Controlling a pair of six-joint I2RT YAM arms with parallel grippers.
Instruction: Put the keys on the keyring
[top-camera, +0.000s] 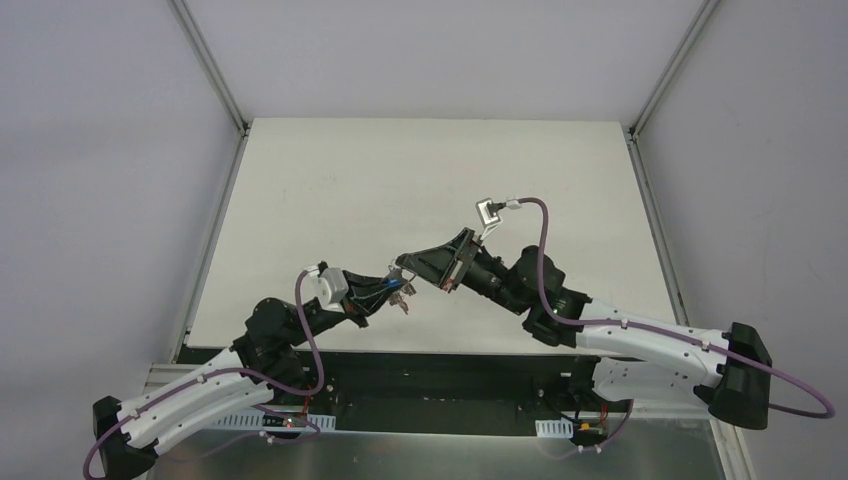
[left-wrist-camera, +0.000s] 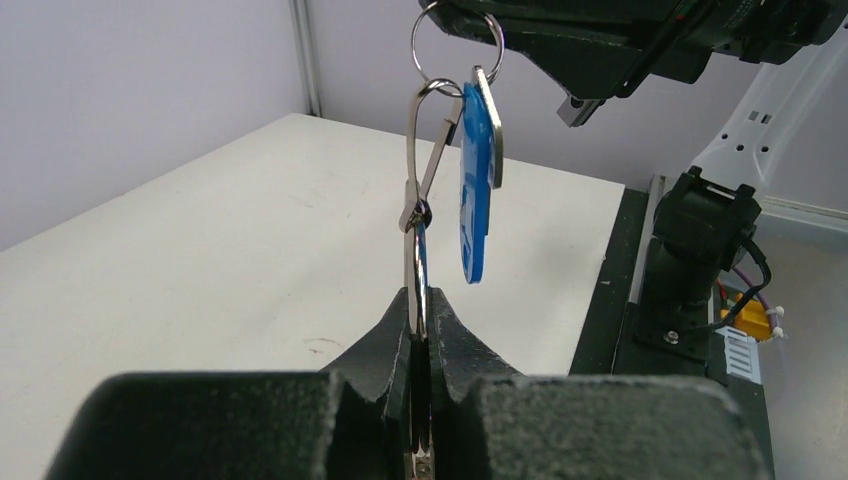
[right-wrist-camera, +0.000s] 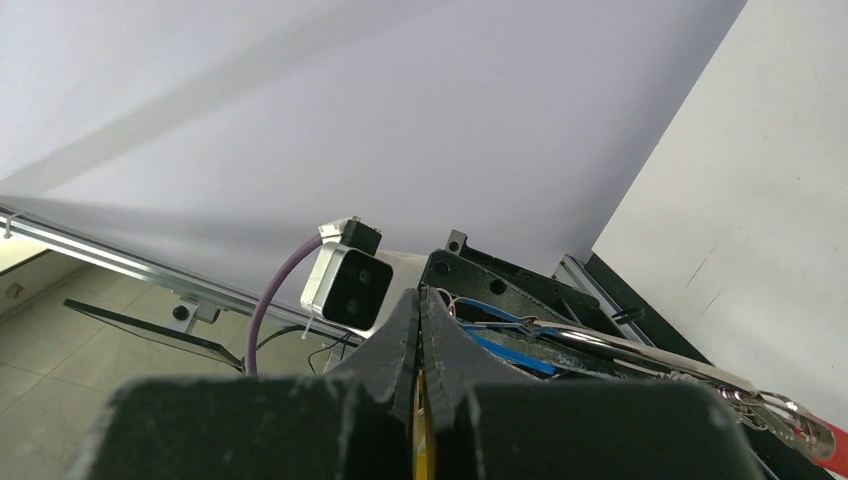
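Observation:
My left gripper (left-wrist-camera: 422, 300) is shut on the lower end of the keyring (left-wrist-camera: 412, 170), a long silver loop that stands up from its jaws. A small split ring (left-wrist-camera: 414, 45) sits at the loop's upper end, and the blue-headed key (left-wrist-camera: 476, 200) hangs from it. The dark fingers (left-wrist-camera: 560, 40) of my right gripper close on that small ring from above. In the top view both grippers (top-camera: 395, 280) (top-camera: 405, 262) meet tip to tip above the table, with small silver keys (top-camera: 405, 295) dangling below. My right gripper (right-wrist-camera: 420, 295) is shut. The red key head (right-wrist-camera: 830, 442) shows at the lower right.
The white table (top-camera: 430, 180) stretches away behind the grippers, with a metal frame post (top-camera: 215, 70) at each back corner. The dark base rail (top-camera: 440, 365) runs along the near edge. The left wrist camera (right-wrist-camera: 350, 285) is just beyond my right fingertips.

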